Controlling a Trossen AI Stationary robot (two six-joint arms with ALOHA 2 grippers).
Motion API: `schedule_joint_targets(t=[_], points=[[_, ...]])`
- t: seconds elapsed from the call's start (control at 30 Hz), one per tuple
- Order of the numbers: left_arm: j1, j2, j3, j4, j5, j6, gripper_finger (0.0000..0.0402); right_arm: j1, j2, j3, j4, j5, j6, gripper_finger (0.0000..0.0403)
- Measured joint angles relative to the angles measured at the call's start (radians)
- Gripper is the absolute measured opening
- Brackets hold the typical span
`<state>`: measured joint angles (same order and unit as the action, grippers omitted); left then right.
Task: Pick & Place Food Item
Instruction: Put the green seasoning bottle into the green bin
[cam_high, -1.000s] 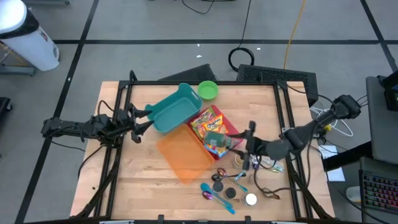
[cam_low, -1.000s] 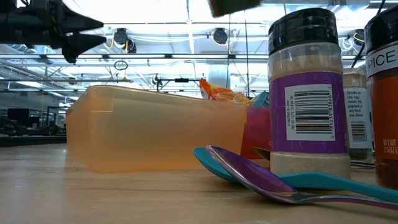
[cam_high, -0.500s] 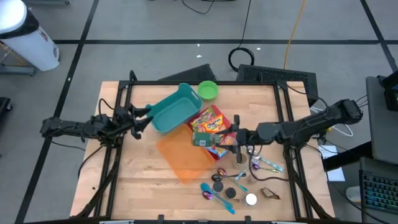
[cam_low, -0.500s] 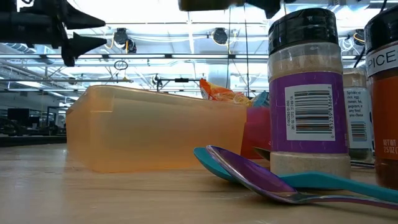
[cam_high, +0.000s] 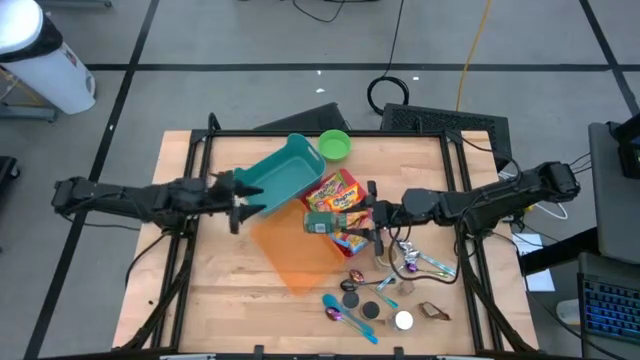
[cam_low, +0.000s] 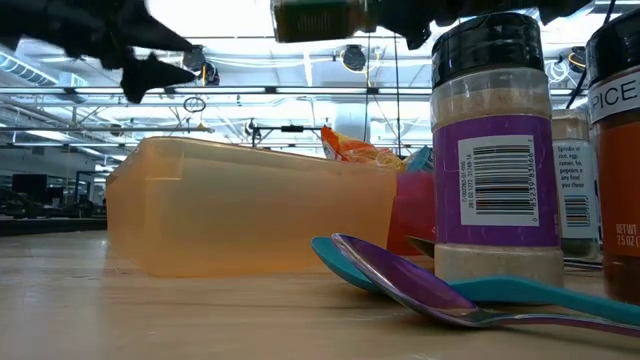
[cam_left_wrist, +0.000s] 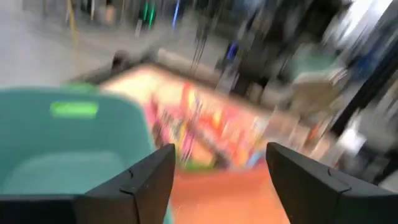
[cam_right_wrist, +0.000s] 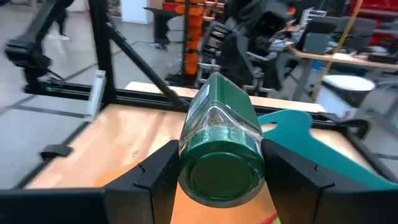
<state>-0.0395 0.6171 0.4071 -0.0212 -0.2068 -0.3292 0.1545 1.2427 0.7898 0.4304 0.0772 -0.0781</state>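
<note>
My right gripper (cam_high: 352, 216) is shut on a clear jar with a green lid (cam_high: 319, 222), held level above the red bin of snack bags (cam_high: 343, 196) and the orange bin (cam_high: 296, 252). The jar also shows in the right wrist view (cam_right_wrist: 221, 140) and at the top of the low view (cam_low: 313, 18). My left gripper (cam_high: 243, 206) is open and empty, beside the teal bin (cam_high: 283, 172), near the orange bin's far left corner; in the left wrist view (cam_left_wrist: 221, 180) its fingers frame the teal bin and the snack bags. My right gripper pinches the jar between its two fingers (cam_right_wrist: 155, 177) at the green lid end (cam_right_wrist: 221, 171). The fingers come level from the table's right and lie along the jar. The jar is lifted clear and lies level, its lid toward the wrist and its body pointing to the table's left.
A green bowl (cam_high: 335, 145) stands at the far edge. Spice jars (cam_low: 495, 150), spoons (cam_high: 348, 312) and small lids (cam_high: 403, 320) lie near the front right. The bins crowd the table's middle; bare wood shows at the front left.
My right gripper has gone toward the table's left with the jar, a few centimetres, from above the red bin to above the red and orange bins, keeping the jar level. My left gripper has gone toward the table's right, along the teal bin toward the orange bin.
</note>
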Motion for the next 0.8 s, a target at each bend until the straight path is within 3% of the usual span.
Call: schedule_joint_targets(t=[0.13, 0.37, 0.67, 0.8], points=[[-0.012, 0.213, 0.227, -0.263, -0.053, 0.133, 0.0305, 0.002, 0.0, 0.0, -0.045, -0.004, 0.025, 0.019], [-0.088, 0.462, 0.399, -0.24, -0.046, 0.435, 0.0374, 0.002, 0.0, 0.0, -0.063, 0.003, 0.042, 0.019], [-0.134, 0.623, 0.462, -0.131, -0.049, 0.449, 0.0383, 0.002, 0.0, 0.0, -0.13, 0.06, 0.059, 0.019], [-0.116, 0.665, 0.51, -0.135, 0.032, 0.417, 0.0373, 0.002, 0.035, 0.002, -0.099, 0.056, 0.059, 0.019]])
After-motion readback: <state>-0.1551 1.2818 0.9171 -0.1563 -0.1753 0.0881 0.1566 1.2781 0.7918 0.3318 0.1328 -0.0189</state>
